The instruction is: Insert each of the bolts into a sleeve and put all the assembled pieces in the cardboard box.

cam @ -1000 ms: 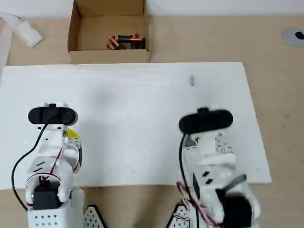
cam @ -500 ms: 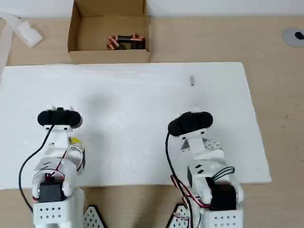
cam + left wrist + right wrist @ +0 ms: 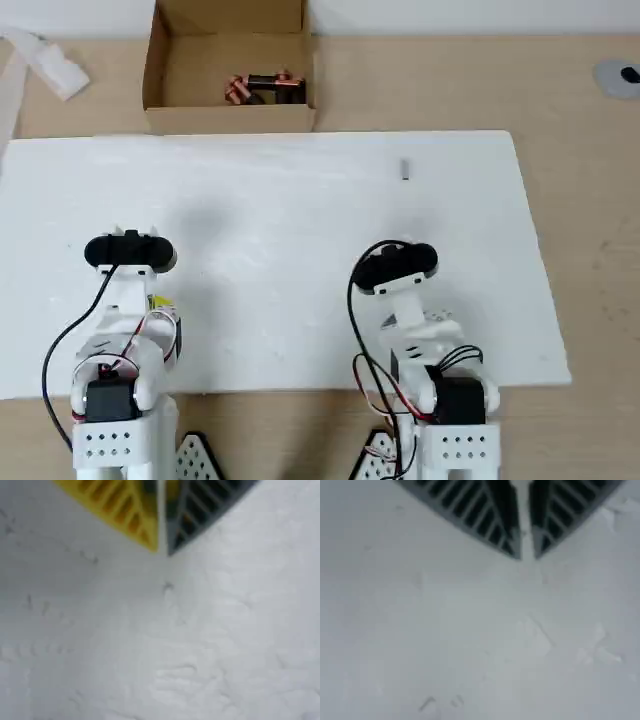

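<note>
Left gripper [image 3: 161,547]: my yellow and dark fingers are closed tip to tip with nothing between them, just above the white sheet [image 3: 150,655]. Right gripper [image 3: 525,555]: fingers drawn together with only a thin slit left, nothing held, also low over the sheet. Both my arms sit at the sheet's near edge. A small grey bit [image 3: 405,170] lies on the far part of the sheet, well apart from both grippers and too small to identify. The cardboard box [image 3: 152,80] stands on the table [image 3: 580,180] beyond the sheet's far edge. Copper-and-dark pieces [image 3: 265,88] are clustered inside, near its right wall.
</note>
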